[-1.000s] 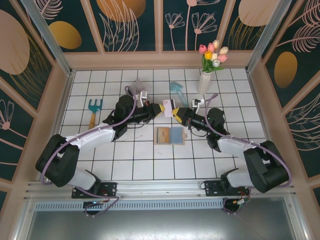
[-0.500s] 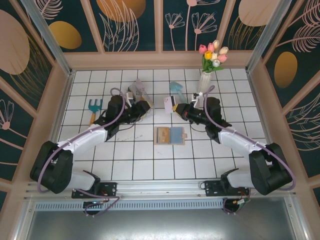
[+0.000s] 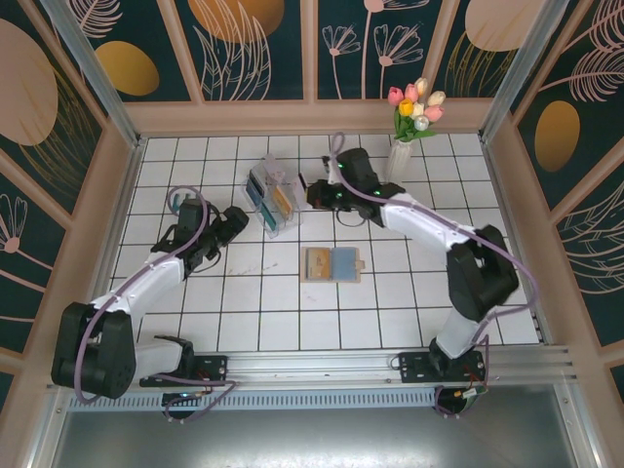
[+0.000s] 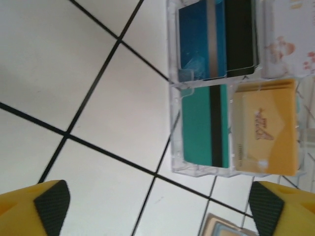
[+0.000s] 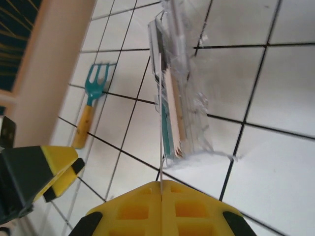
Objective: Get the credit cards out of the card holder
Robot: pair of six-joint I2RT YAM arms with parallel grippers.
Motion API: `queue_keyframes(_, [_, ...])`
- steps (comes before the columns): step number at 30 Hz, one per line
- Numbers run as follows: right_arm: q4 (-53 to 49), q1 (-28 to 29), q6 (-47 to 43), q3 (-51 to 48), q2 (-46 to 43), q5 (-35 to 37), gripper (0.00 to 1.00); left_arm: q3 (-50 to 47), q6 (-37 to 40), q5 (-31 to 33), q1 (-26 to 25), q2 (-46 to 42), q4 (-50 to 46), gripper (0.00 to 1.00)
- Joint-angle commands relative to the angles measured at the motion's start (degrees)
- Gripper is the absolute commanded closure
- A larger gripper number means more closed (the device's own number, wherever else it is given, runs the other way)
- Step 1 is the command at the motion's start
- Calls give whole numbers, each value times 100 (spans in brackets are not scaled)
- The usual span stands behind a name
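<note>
Overhead: card holder (image 3: 331,263) lies open and flat on the tiles, apart from both grippers. Right gripper (image 3: 314,198) sits just beside the clear rack (image 3: 271,200); left gripper (image 3: 234,222) is near the rack's other side.
Left wrist: fingertips (image 4: 49,206) spread wide, nothing between them.
Right wrist: jaws clenched on a thin credit card (image 5: 161,147), edge-on, pointing at the rack.

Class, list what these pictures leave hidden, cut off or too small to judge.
- Right wrist: card in right gripper is edge-on; face unseen.
- Left wrist: card holder cut by bottom edge.
- Top external: card holder too small to tell what remains inside.
</note>
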State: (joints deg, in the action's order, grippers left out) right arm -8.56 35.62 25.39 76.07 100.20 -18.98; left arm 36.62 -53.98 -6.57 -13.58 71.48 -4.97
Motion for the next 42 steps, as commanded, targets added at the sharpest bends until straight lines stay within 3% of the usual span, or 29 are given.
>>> queue_keyframes(1, [-756,217,-871,1015,576,635,100,-213,178,88,19,-174,-209,1])
queue_keyframes(13, [-1429,351,-1498,3715,2383,1143,100,-567,203,114,37,-477,-288,1])
queue_keyframes(21, [-1170,323,-1794,4009,2694,1406,100,-665,153,-82,39,-426,-167,1])
queue_keyframes(42, [-1494,200,-1809,4647,3334,958,100,-701,137,-169,33,-364,-97,1])
